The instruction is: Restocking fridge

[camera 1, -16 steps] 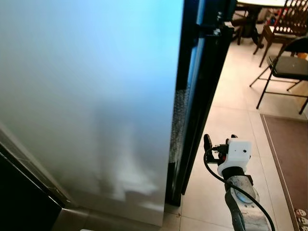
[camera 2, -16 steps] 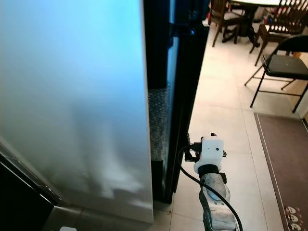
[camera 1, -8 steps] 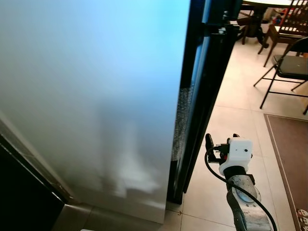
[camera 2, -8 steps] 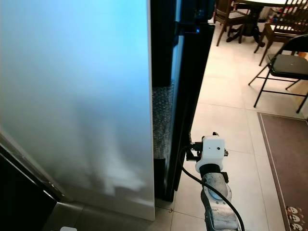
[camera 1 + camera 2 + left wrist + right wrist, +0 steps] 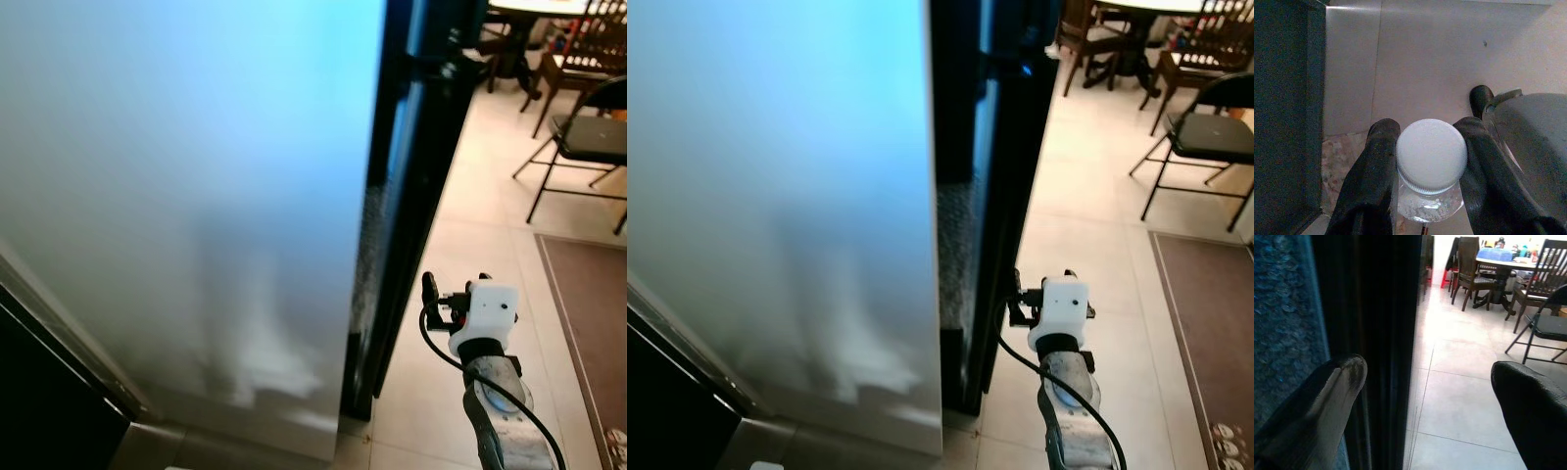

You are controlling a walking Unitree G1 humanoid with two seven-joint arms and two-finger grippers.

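Note:
A clear bottle with a white cap (image 5: 1431,156) sits between the two black fingers of my left gripper (image 5: 1427,128), which is shut on it above pale floor tile. The fridge's wide pale grey door (image 5: 196,196) stands close in front of me, with its black side edge (image 5: 411,176) just to the right. My right gripper (image 5: 453,289) is low, beside that black edge, on its white wrist unit (image 5: 487,313). In the right wrist view its fingers (image 5: 1337,387) stand wide apart with nothing between them; one lies close to the dark edge (image 5: 1381,333).
A black folding chair (image 5: 588,137) stands on the tiled floor at the far right. A brown rug (image 5: 588,323) lies below it. A dining table with wooden chairs (image 5: 1498,264) is farther back. A dark panel (image 5: 49,411) is at the lower left.
The head camera has shifted slightly, so the whole scene sits a little differently. My right gripper keeps its place beside the fridge's black edge.

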